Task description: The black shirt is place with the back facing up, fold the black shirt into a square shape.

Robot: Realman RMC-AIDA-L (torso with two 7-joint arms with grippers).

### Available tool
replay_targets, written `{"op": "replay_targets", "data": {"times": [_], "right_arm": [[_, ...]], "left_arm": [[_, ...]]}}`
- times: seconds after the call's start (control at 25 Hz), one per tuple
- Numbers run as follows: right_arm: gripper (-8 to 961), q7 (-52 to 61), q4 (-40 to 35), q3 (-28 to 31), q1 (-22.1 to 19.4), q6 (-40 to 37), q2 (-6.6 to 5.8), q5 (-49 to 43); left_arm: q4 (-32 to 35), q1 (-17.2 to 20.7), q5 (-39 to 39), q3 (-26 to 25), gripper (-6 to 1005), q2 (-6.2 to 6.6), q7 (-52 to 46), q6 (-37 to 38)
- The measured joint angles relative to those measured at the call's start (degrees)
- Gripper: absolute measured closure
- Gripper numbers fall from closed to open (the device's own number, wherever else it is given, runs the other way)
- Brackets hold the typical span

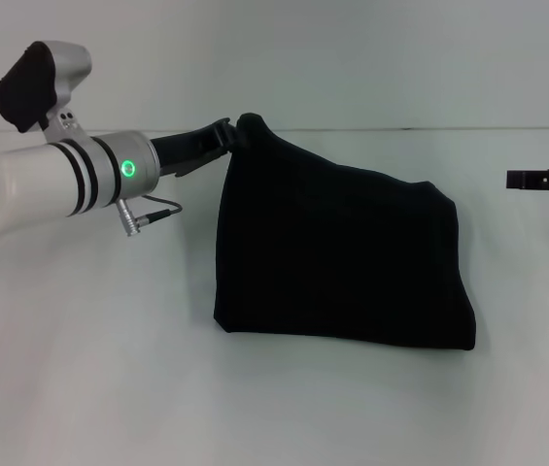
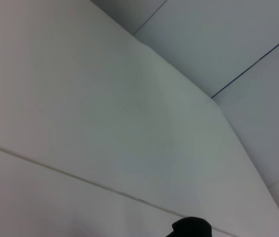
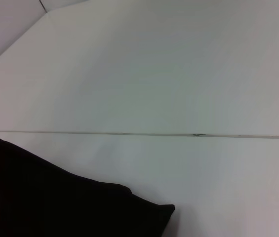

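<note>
The black shirt (image 1: 337, 257) lies folded on the white table in the head view, with its far left corner lifted into a peak. My left gripper (image 1: 235, 131) is shut on that raised corner, above the table's far side. A small bit of the black fabric shows in the left wrist view (image 2: 191, 228). My right gripper (image 1: 536, 180) is at the right edge of the head view, clear of the shirt and to its right. The shirt's edge also shows in the right wrist view (image 3: 55, 197).
The white table (image 1: 109, 388) extends all around the shirt, with a seam line (image 1: 429, 129) along its far side. A grey cable (image 1: 153, 209) hangs from my left wrist.
</note>
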Motion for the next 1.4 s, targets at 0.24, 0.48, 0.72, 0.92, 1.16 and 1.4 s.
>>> {"op": "replay_targets", "data": {"times": [0.24,0.48,0.72,0.92,1.16,1.4], "right_arm": [[131,0.0,0.0,-0.6,0.0,0.0,0.12,0.0],[131,0.2,-0.2,-0.6,0.0,0.0,0.12,0.0],[131,0.5,-0.2,-0.2,0.3,0.0,-0.01,0.1],[132,0.7,-0.1,-0.1,0.4,-0.7,-0.02,0.4],[132,-0.8,-0.9,1.2,0.7,-5.9,-0.02,3.2],[129,-9.0,-1.0,1.3,0.7,-12.7,0.51,11.9]], "left_arm": [[0.3,0.7,0.0,-1.1,985,-0.16,-0.1,-0.7],[5.1,4.4,-0.7,-1.2,867,-0.55,1.2,1.0],[12.9,11.4,-6.4,-1.3,599,-1.62,5.9,10.5],[15.9,15.3,-9.2,-4.8,406,-1.86,13.6,26.1],[19.4,16.9,-8.1,-6.9,209,-1.10,21.2,40.0],[23.3,15.4,-3.2,-6.2,81,-0.42,26.5,43.0]]}}
